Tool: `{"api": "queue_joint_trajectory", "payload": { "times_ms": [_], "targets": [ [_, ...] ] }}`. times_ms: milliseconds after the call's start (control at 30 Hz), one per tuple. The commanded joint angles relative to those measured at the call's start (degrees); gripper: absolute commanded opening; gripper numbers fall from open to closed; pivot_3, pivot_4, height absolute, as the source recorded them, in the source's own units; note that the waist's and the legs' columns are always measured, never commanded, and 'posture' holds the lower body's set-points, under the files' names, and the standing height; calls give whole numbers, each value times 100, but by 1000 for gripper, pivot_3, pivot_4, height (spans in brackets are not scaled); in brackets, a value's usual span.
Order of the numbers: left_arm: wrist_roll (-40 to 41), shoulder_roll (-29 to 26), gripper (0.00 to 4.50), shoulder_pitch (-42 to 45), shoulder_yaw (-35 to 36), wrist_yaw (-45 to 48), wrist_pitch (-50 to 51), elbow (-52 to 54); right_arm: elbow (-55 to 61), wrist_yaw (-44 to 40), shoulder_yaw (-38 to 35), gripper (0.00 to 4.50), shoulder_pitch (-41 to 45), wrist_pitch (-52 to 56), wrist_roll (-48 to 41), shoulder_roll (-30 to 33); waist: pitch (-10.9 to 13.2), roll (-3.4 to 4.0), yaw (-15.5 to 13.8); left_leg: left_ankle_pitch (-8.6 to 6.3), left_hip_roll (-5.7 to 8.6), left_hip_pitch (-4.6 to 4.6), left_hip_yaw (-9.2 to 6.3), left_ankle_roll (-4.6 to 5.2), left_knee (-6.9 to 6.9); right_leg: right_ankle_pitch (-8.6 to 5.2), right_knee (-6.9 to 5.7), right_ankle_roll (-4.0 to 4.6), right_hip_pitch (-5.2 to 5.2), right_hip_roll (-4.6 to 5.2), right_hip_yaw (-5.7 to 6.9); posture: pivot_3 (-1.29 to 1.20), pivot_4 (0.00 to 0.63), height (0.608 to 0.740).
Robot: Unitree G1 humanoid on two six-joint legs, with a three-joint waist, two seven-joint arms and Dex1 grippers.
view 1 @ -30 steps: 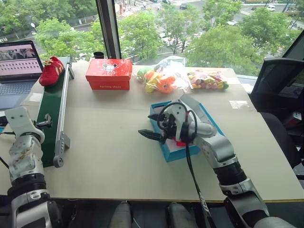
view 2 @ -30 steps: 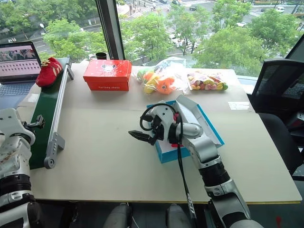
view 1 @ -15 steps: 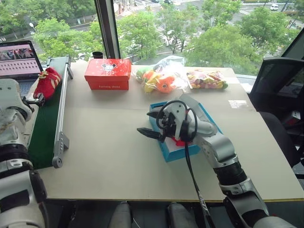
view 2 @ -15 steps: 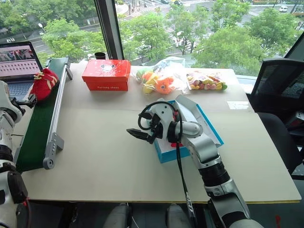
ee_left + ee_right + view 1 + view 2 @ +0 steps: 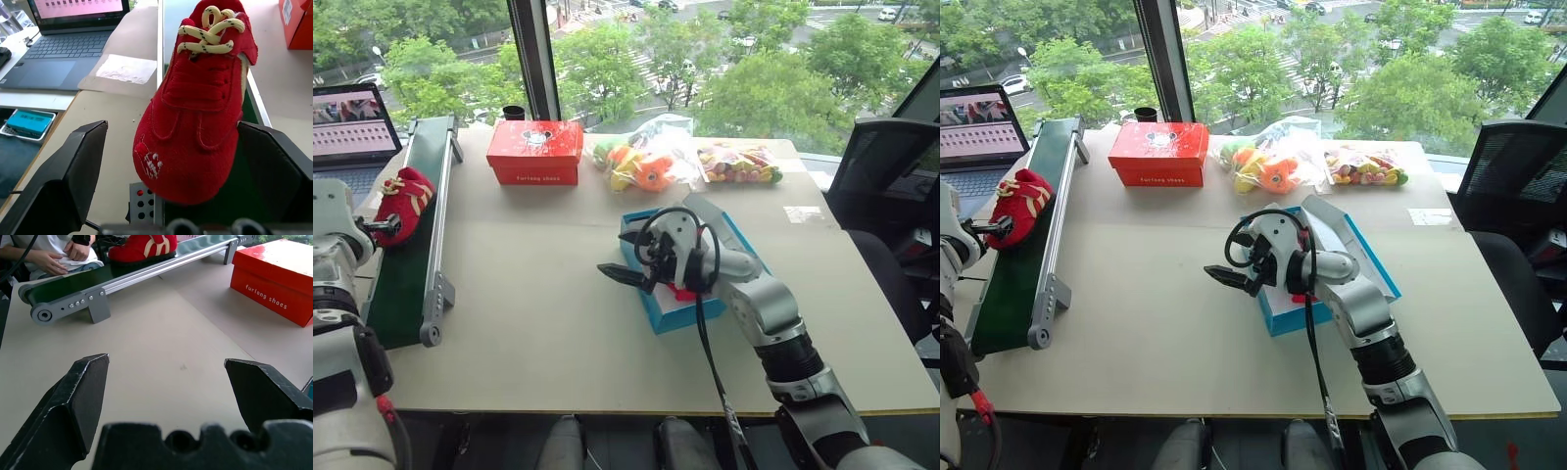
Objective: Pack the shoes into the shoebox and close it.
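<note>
One small red soft shoe (image 5: 195, 112) with yellow laces lies on the green conveyor belt (image 5: 406, 284) at far left, between the wide-open, empty left gripper (image 5: 186, 147) fingers. One open blue cardboard shoebox (image 5: 668, 311) sits mid-surface — largely hidden behind the right gripper (image 5: 625, 257), spread empty and level, pointing left.

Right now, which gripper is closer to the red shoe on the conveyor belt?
Left. The left gripper has its open fingers on either side of the red shoe, while the right gripper hangs open beside the blue shoebox, far across the table.
</note>
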State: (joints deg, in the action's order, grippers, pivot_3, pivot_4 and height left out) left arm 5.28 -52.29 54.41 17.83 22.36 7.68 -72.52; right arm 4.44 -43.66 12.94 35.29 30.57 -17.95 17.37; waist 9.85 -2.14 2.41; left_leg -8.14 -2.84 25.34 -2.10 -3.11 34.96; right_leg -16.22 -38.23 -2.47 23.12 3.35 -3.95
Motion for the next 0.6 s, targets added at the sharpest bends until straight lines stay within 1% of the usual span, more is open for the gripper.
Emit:
{"api": "queue_joint_trajectory", "payload": {
  "times_ms": [33,100,267,300,333,433,567,600],
  "targets": [
    [59,-76,4500,166,58,221,-137,-22,278,-4,-36,4473,61,46,-8,41,0,0,-1,0,0,0,0,0,0,0,0,0,0,0,0,0,150,739],
    [124,-44,4500,151,106,343,-75,-47,291,-5,-37,4473,59,60,-7,56,0,0,0,0,0,0,0,0,0,0,0,0,0,0,0,0,150,739],
    [1,25,4500,-74,-110,884,331,-107,275,-1,-28,4473,117,55,35,98,0,0,-14,0,0,-2,0,0,1,0,-7,0,-1,0,0,0,150,739],
    [17,50,3983,-111,-122,1059,340,-77,270,-3,-32,4500,134,61,39,99,0,0,-24,0,0,-4,0,0,2,0,-15,0,0,0,0,0,150,739],
    [57,76,3816,-125,-113,1209,362,-39,270,-8,-34,4500,142,65,49,101,0,0,-35,0,0,-6,0,0,3,-1,-19,-1,0,0,0,0,150,739],
    [109,129,2665,-145,-110,1419,481,57,277,-17,-37,4500,154,68,77,110,0,0,-67,6,1,-8,0,-4,9,-1,-31,-1,-1,0,0,0,150,739],
    [160,214,1324,-156,-175,1706,650,318,312,-9,-34,4500,160,83,101,123,0,0,-144,15,1,-11,0,-6,14,-1,-42,-1,-2,0,0,0,150,739],
    [183,235,1048,-146,-175,1717,703,399,323,-5,-35,4500,163,92,103,125,0,0,-168,18,1,-12,0,-7,15,-1,-45,-1,-2,0,1,0,150,739]
  ]
}}
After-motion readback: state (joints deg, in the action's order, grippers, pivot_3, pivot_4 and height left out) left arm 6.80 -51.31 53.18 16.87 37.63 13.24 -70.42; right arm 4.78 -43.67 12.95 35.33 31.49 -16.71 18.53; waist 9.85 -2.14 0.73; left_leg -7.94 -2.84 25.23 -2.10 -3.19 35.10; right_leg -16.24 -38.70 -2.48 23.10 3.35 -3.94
